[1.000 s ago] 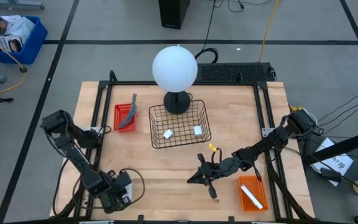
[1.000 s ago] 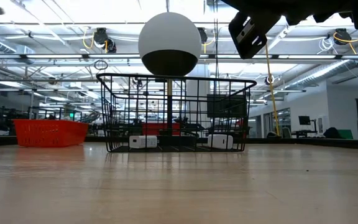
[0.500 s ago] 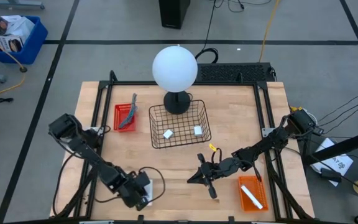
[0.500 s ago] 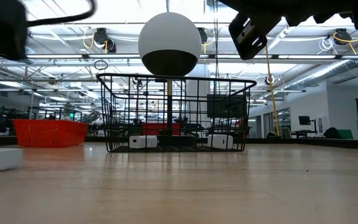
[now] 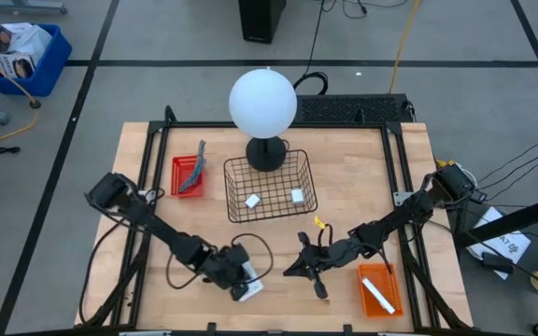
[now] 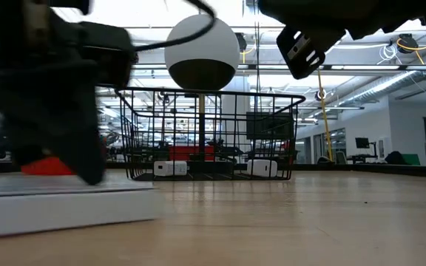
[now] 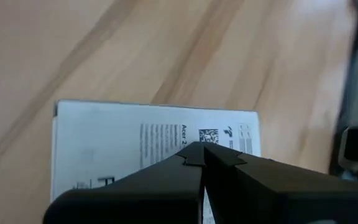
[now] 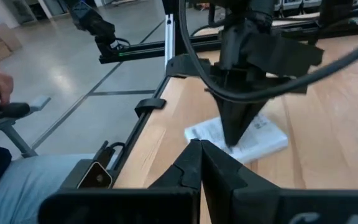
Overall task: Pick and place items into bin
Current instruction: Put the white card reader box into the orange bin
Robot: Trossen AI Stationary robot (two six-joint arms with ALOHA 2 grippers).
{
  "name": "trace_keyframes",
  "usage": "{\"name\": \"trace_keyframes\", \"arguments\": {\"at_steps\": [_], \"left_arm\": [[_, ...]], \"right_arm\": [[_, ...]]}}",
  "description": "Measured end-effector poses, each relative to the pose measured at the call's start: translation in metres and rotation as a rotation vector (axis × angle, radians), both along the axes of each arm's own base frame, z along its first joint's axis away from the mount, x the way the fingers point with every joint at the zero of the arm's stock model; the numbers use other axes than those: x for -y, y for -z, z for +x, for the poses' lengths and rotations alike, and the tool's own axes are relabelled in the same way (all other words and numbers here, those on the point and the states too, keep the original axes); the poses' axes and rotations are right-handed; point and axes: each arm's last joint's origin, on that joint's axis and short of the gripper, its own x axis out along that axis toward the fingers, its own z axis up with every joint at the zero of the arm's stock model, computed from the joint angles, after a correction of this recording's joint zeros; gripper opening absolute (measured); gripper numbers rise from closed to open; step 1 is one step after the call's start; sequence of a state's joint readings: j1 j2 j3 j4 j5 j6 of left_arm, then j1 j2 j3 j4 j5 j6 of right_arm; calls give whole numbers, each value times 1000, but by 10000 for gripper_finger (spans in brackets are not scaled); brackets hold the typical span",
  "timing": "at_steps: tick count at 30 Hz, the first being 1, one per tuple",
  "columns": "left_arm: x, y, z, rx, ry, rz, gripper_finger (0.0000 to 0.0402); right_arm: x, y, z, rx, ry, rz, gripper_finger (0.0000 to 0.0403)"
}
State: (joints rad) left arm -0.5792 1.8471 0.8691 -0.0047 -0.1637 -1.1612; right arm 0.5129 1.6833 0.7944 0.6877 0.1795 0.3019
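Note:
A flat white printed card (image 7: 104, 143) lies on its broad face on the wooden table near the front edge, left of centre (image 5: 250, 291). My left gripper (image 7: 202, 149) is shut, its tips on the card's printed top. My right gripper (image 5: 292, 269) is shut on nothing and hovers just right of the card, pointing toward it (image 8: 199, 144). The bin, a black wire basket (image 5: 269, 187), stands mid-table with two tiny white blocks (image 5: 252, 201) (image 5: 298, 196) on its floor. The pen is not in view. My left gripper presses its shut fingertips (image 8: 235, 140) on the card's printed top face (image 7: 185, 134), near the card's middle. The fingers slant down from the table's left. The card lies flat on the table (image 6: 65, 210).
A big white globe lamp (image 5: 262, 103) stands behind the basket. A red tray (image 5: 180, 177) with a grey tool (image 5: 194, 168) sits left of it. An orange tray (image 5: 376, 289) holding a white item lies at the front right. A small yellow tag is attached to the cable on my right arm.
My left gripper has swept along the near edge toward the table's right and sunk a little, staying shut. The white card has slid along the table with it toward the right, still flat.

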Motion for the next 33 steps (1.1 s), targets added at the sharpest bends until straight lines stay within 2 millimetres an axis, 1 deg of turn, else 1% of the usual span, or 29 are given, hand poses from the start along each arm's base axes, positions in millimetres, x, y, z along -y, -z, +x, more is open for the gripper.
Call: {"name": "trace_keyframes", "arguments": {"at_steps": [3,7,12,15,19,21,25,28,31,33], "left_arm": [[-3,9,14,65,14,-41,1],[-10,14,26,114,4,-76,1],[-18,10,43,139,30,-39,1],[-17,-1,57,160,71,-5,1],[-11,-21,66,108,130,49,1],[-3,-35,64,59,153,79,1],[21,-66,58,11,181,118,1],[41,-82,52,12,199,154,1],[56,-88,41,-20,188,139,1],[60,-82,30,-87,152,134,1]], "right_arm": [[0,1,0,-14,4,4,0],[0,1,0,-17,4,3,0],[0,2,-1,-25,7,7,0],[1,3,-1,-39,9,3,0],[1,4,-1,-47,9,-2,0],[1,5,-1,-57,12,6,0],[2,12,-4,-135,33,2,0],[4,17,-6,-198,76,0,0],[5,21,-7,-240,92,16,0],[5,21,-7,-240,97,31,0]]}}
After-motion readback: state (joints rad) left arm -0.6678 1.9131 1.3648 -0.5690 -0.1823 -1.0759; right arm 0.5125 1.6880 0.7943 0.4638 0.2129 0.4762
